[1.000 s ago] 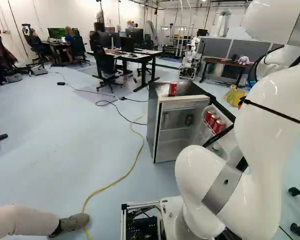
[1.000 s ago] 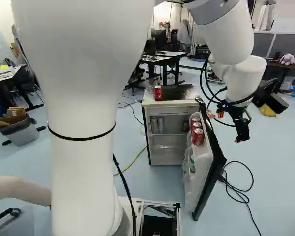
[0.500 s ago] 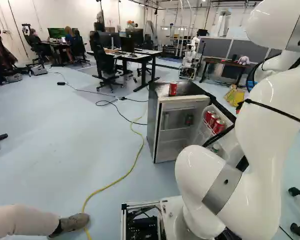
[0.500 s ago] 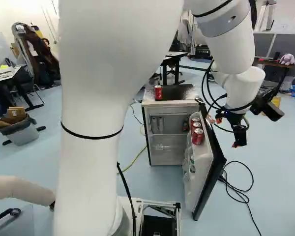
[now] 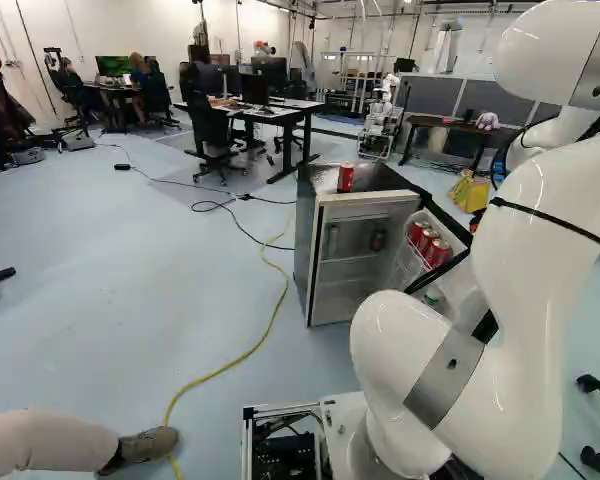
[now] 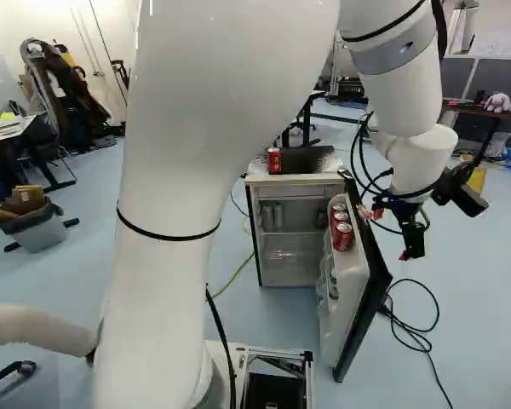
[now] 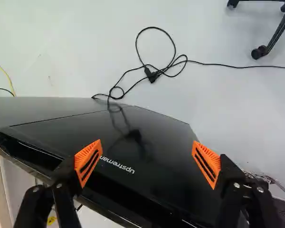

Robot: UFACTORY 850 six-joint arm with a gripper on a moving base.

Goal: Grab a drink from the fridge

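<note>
1. Desk [image 5: 280, 112], black-legged and bearing monitors: well behind the mini fridge [image 6: 289, 180] and to its left, with a black office chair [image 5: 210, 125] at its near side.
2. Yellow cable [image 5: 277, 300]: on the pale floor, running along the left of the mini fridge and on toward where I stand.
3. Single red can [image 6: 274, 160]: upright on top of the mini fridge, toward its front left.
4. Interior of the mini fridge, open to view: two silver cans [image 6: 272, 216] side by side at the left of the upper compartment, and a darker can [image 6: 322, 218] at its right.
5. Door [image 6: 370, 294] of the mini fridge, swung open to the right: three red cans [image 6: 341, 232] stand in a row in its upper rack, with a green bottle [image 6: 333, 283] lower down.
6. Gripper [image 6: 414, 252], carried by the white arm [image 6: 400, 81]: to the right of the mini fridge, above the door's dark outer face. Its fingers stand wide apart, orange pads [image 7: 88, 162] facing each other, with nothing held.
7. Looped black cable [image 6: 413, 328]: on the floor to the right of the mini fridge, just beyond its door.
</note>
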